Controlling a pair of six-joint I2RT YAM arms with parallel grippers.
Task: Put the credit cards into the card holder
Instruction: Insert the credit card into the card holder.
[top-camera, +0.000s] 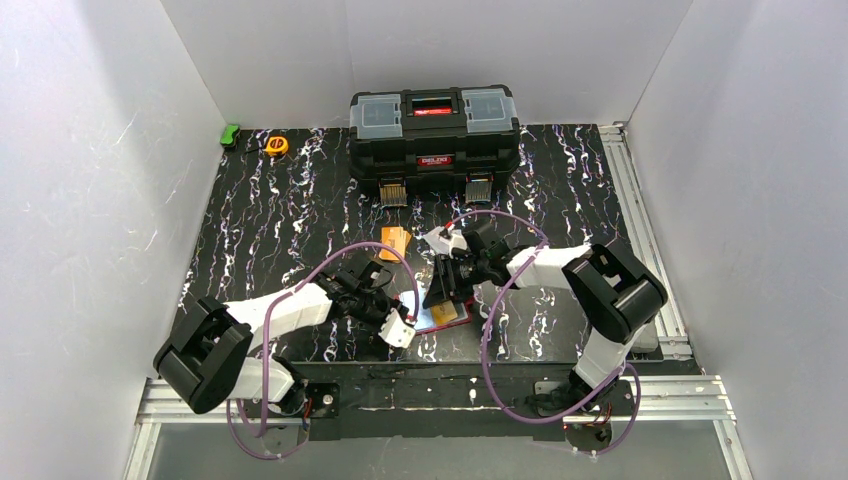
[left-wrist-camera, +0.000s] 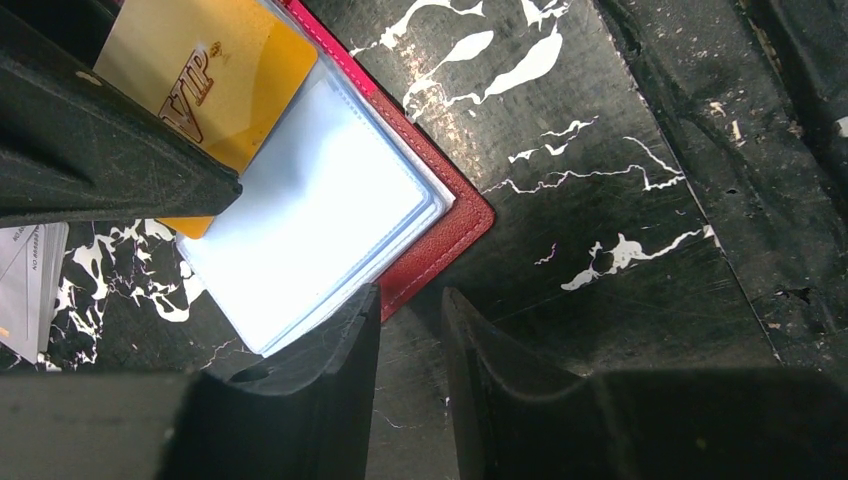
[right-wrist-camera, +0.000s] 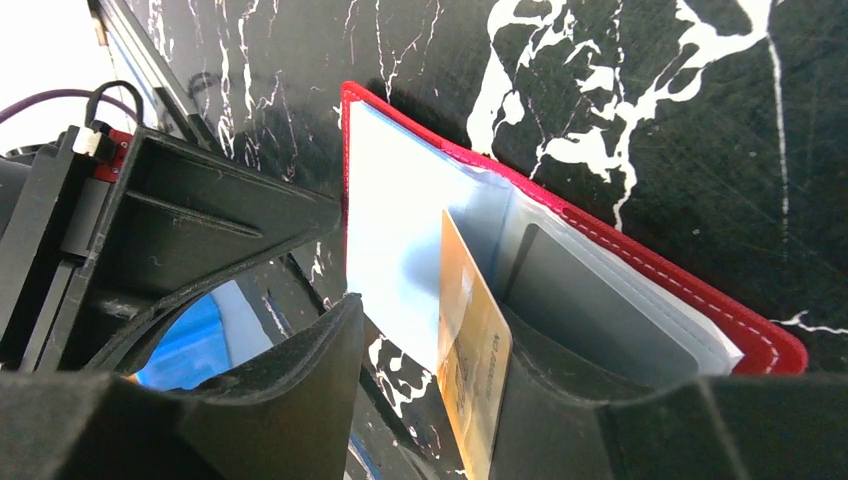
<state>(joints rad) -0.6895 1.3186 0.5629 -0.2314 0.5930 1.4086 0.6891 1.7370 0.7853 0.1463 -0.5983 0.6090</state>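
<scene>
Card holder (left-wrist-camera: 455, 225) lies open and flat on surface (left-wrist-camera: 620, 120), betw. the two arms. Right fingers (right-wrist-camera: 290, 400) spread. Orange card (right-wrist-camera: 478, 370) sits betw. them, against one finger and clear of the other, far end free above the open holder. Left fingers (left-wrist-camera: 320, 390) slightly apart: one tip over pocket-sheet edge, other on bare surface beside red rim, surface showing in the gap. Holder: red stitched cover, rounded corner, glossy greyish-clear sleeves. Card thin, stiff, "VIP" print. Surface black w/ white marbling. Spare orange cards (top-camera: 396, 240) lie farther back.
</scene>
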